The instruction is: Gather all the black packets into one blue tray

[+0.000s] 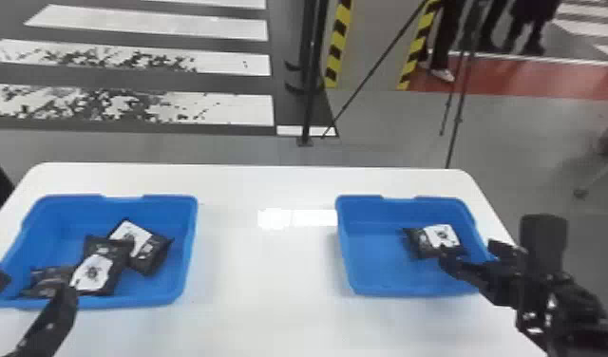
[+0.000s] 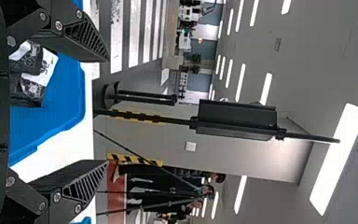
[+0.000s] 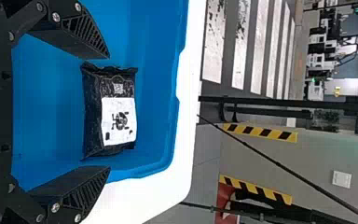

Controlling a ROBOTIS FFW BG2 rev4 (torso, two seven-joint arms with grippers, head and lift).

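White tabletop (image 1: 265, 266) bears two trays (image 1: 190, 237) (image 1: 344, 247) — left gripper (image 2: 107, 111) spread near three packets (image 1: 91, 273), right gripper (image 3: 109, 112) spread before the lone packet (image 3: 119, 116) — presumably to collect it.

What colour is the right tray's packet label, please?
The label is white, printed black; clearest in the right wrist view.

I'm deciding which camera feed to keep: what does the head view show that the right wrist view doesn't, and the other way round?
Head view: the left tray holding three black packets, with the left gripper over its near left part, jaws apart.

Right wrist view: the small square code beside the white label on the right tray's packet, and a pale panel in the background.

Both: the right tray, its single packet, the right gripper and the white table.
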